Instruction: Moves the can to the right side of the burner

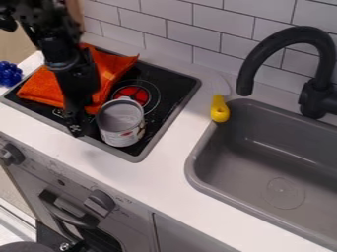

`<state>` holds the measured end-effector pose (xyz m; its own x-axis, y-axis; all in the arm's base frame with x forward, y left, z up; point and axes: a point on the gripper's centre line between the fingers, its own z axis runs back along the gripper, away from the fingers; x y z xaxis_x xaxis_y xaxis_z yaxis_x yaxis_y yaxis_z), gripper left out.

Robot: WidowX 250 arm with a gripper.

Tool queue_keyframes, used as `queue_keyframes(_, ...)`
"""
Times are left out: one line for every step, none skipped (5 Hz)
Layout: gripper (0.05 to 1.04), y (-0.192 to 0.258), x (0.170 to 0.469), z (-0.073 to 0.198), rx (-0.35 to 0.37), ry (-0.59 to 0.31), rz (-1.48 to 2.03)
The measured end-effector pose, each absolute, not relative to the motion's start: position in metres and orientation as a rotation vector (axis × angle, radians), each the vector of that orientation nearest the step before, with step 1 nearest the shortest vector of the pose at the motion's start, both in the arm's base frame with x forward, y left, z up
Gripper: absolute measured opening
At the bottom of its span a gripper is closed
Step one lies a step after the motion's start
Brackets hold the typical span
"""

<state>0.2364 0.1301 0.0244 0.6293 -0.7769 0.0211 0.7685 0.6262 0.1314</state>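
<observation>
Can [121, 124] stands upright on the stove [176, 83], by the burner [133, 91], gripper [83, 122] beside it, whether clamped I cannot tell. Likely step 1: secure it, then shift it right.

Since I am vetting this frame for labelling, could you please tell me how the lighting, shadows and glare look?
In the camera view, a soft pale streak of glare crosses the sink; the white counter is bright; the inside of the can is shaded below its lighter rim; the dark claw has little contrast against the black cooktop.
</observation>
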Motion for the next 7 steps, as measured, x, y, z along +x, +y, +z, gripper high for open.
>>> queue_keyframes(0.999, 0.121, 0.242, 0.023, 0.123, -0.085, -0.848)
queue_keyframes(0.999, 0.113, 0.246, 0.022, 0.132, -0.085, -0.834)
queue_keyframes(0.999, 0.104, 0.248, 0.02, 0.133, -0.086, -0.826)
queue_keyframes(0.999, 0.091, 0.248, 0.02, 0.106, -0.074, -0.834)
queue_keyframes(0.999, 0.079, 0.254, 0.021, 0.108, -0.091, -0.835)
queue_keyframes(0.999, 0.07, 0.262, 0.026, 0.091, -0.099, -0.829)
queue_keyframes(0.999, 0.066, 0.265, 0.027, 0.1, -0.107, -0.805)
